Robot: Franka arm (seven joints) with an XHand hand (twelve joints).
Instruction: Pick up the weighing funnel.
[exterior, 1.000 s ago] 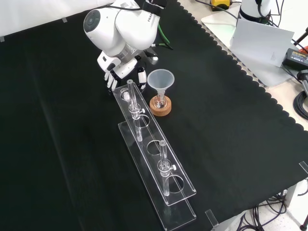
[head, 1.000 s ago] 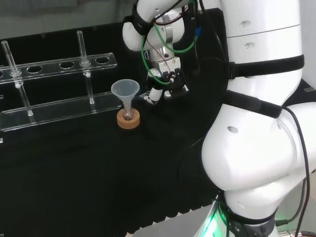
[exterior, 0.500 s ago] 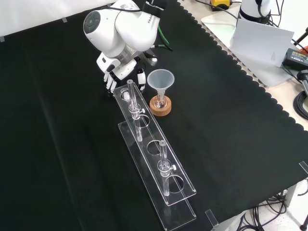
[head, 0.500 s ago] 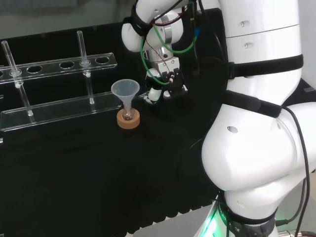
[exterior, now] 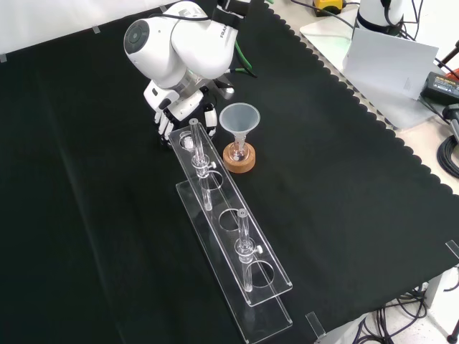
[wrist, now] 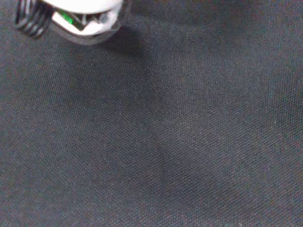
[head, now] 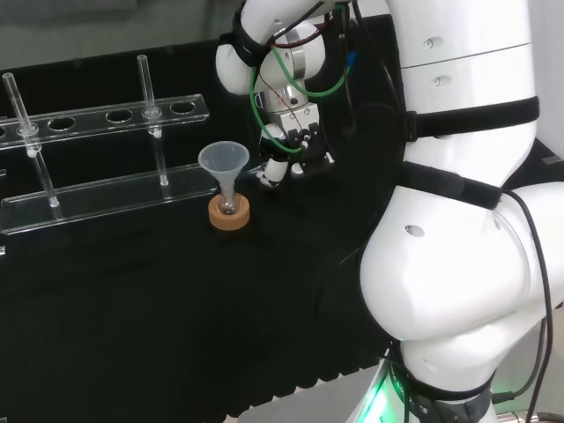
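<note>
The black and white robot hand (head: 291, 145) is held low over the black cloth (exterior: 344, 179), just beside the end of the clear plastic tube rack (exterior: 219, 197) and near the big clear cone-shaped funnel (head: 221, 160) standing on 1 cork ring (head: 228, 212). Whether it is released or grasping cannot be told.

The arm link (exterior: 176, 43) partly hides the robot hand (exterior: 171, 115).

Bench draped in black cloth (exterior: 358, 201). Long clear acrylic tube rack (exterior: 219, 197) lies on cloth. Round brown cork ring stand (exterior: 239, 166) just right of rack, front view.
</note>
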